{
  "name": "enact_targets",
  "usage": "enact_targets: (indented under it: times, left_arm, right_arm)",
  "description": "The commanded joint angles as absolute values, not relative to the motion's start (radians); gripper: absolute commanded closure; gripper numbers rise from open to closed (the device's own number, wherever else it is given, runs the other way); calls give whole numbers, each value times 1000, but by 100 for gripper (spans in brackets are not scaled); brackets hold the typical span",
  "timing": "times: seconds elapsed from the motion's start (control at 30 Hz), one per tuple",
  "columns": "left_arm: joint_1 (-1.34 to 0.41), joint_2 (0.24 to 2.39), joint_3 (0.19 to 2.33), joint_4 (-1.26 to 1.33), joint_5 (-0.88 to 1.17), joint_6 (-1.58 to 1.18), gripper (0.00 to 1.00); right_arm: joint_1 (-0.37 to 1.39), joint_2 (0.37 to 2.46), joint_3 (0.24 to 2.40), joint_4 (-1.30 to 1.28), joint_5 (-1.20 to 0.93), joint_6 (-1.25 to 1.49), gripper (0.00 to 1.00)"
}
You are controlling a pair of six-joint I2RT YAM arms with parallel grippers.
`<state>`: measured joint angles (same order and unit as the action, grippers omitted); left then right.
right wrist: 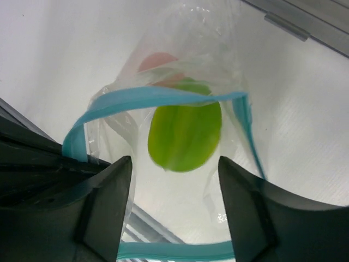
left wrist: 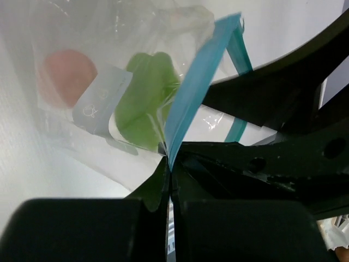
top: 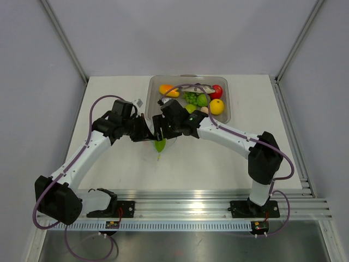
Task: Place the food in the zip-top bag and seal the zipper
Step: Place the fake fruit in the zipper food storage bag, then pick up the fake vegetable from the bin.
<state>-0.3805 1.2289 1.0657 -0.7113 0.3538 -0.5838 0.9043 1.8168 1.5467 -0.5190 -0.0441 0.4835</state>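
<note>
Loading stage. Zip-top bag (right wrist: pixel 182 33) hangs between both arms over table (top: pixel 109 103), just in front of tray (top: pixel 155 87).
- Left gripper (left wrist: pixel 170 170): pinched tight on zipper (left wrist: pixel 197 90) at one end of mouth, holding pouch up.
- Right gripper (right wrist: pixel 174 164): spread wide, empty, jaws straddling open mouth.
- Contents: green piece (right wrist: pixel 185 136) and pinkish piece (left wrist: pixel 65 76), both low in pouch.
- More food (top: pixel 203 100) waits in tray.

Handling: keep left pinch steady and mouth gaping. Raise right arm straight clear of zipper lips. Bring one piece per trip, releasing only once well inside mouth. Risk: floppy film folding shut.
</note>
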Motion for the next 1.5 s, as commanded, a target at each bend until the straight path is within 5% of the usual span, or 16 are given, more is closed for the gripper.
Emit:
enact_targets:
  times: [0.0,0.17,0.33,0.43,0.7,0.97,1.47]
  left_arm:
    - [-383,1209,1108,-666,393,-592,100]
    - [-383,1218,1098,-667,379,-586,100]
    - [-383,1227,1085,-660,371,-584,100]
    - [-385,1232,1086,-666,361,-577,100]
    - [-383,1244,1080,-660,359,-577,100]
    - [-382,1246,1081,-672,348,-565,100]
    - [-373,1244,1103,-710,334,-542,100]
  right_arm:
    - [914,1795,1546,-517,-32,476,26]
    - [913,1714,1523,-522,-12,471,26]
    - [913,1626,1505,-546,119,459,47]
    - [894,1576,1484,-558,243,466,52]
    - [612,1598,1447,-563,230,545,37]
    - [413,1867,1558,-565,146,551,29]
    - [359,2048,1624,-432,86,672,19]
